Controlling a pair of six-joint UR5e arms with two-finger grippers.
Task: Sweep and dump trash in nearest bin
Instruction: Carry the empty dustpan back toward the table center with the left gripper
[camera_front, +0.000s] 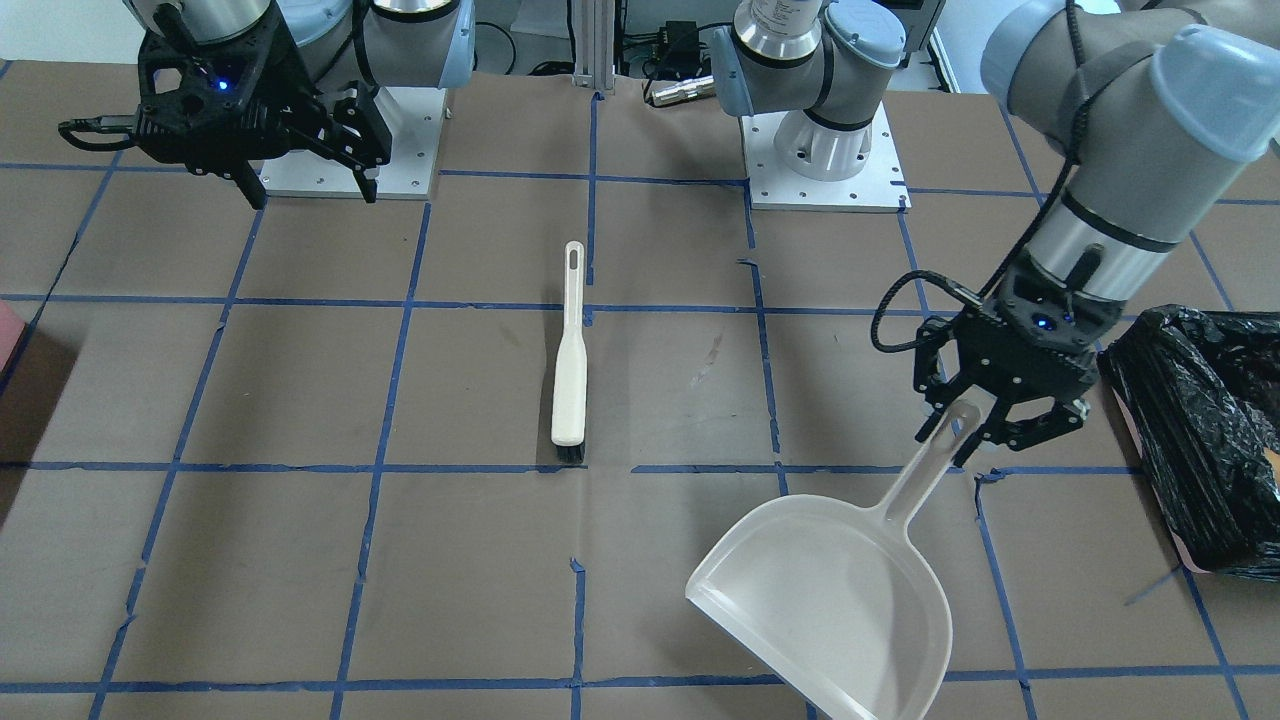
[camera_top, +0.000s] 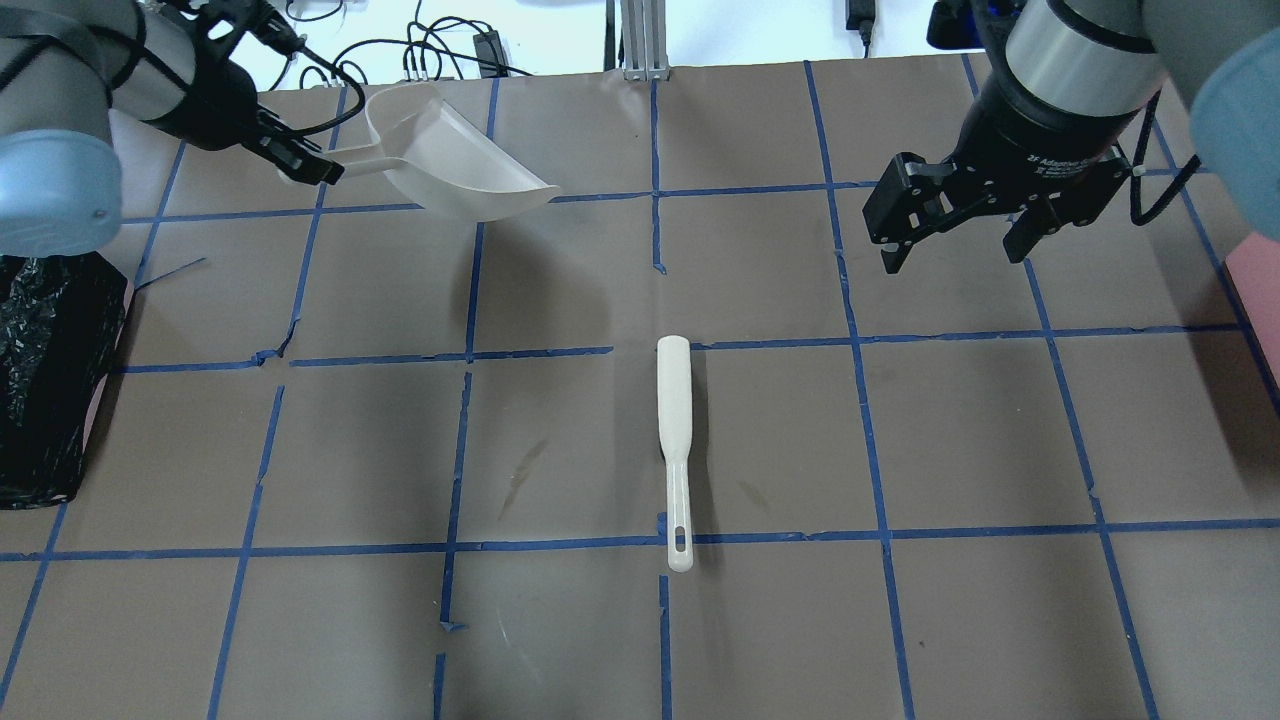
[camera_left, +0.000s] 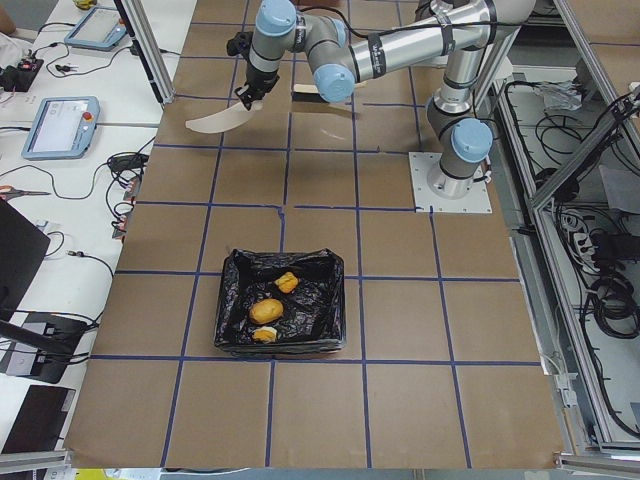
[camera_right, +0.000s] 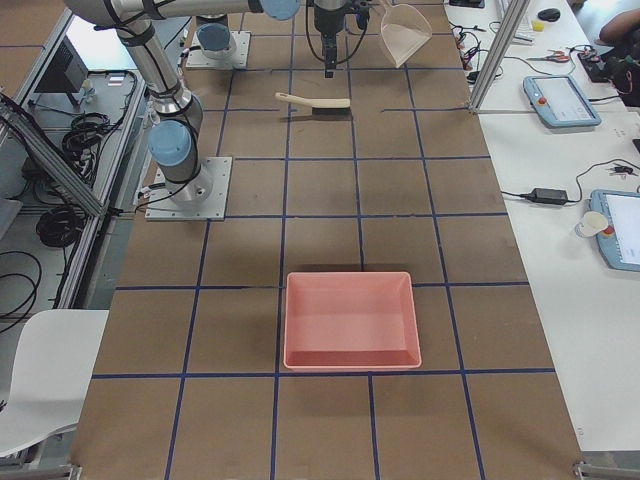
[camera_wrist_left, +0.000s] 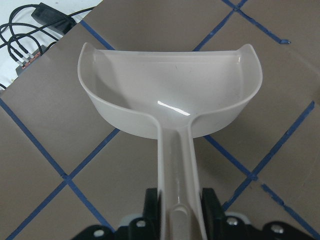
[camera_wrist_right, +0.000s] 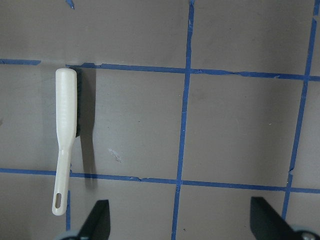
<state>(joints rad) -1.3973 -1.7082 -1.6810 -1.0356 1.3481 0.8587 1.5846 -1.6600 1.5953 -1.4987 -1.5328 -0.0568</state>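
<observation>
The left gripper (camera_front: 978, 440) has its fingers closed narrowly on the handle (camera_front: 930, 465) of the pale, translucent dustpan (camera_front: 840, 590), gripping it near the handle's end. The pan hangs clear of the brown table (camera_front: 250, 560), throwing a shadow below it, over the far left part of the surface with its open mouth turned away from the gripper. In the left wrist view its scoop is empty. The trash is inside the bin (camera_left: 228, 300), the container lined with crinkled black plastic that stands toward the left end of the table, left of the held dustpan and nearer the robot's side than it. In it lie 3 pieces: 1 round golden-brown bun (camera_left: 265, 311) in the middle and 2 smaller pale yellow chunks, 1 beyond it (camera_left: 287, 282) and 1 on its near side (camera_left: 265, 335), seen from the left end of the table. The right gripper (camera_top: 950, 258) hovers above the table to the right of the brush (camera_top: 675, 420), its fingers spread wide and holding nothing. The white brush lies flat near the middle of the table, lengthwise from near to far, with the hanging hole of its handle toward the robot and its dark-bristled head at the far end. A pink tray (camera_right: 350, 363) without any bag sits at the right end of the table, well apart from both grippers.
</observation>
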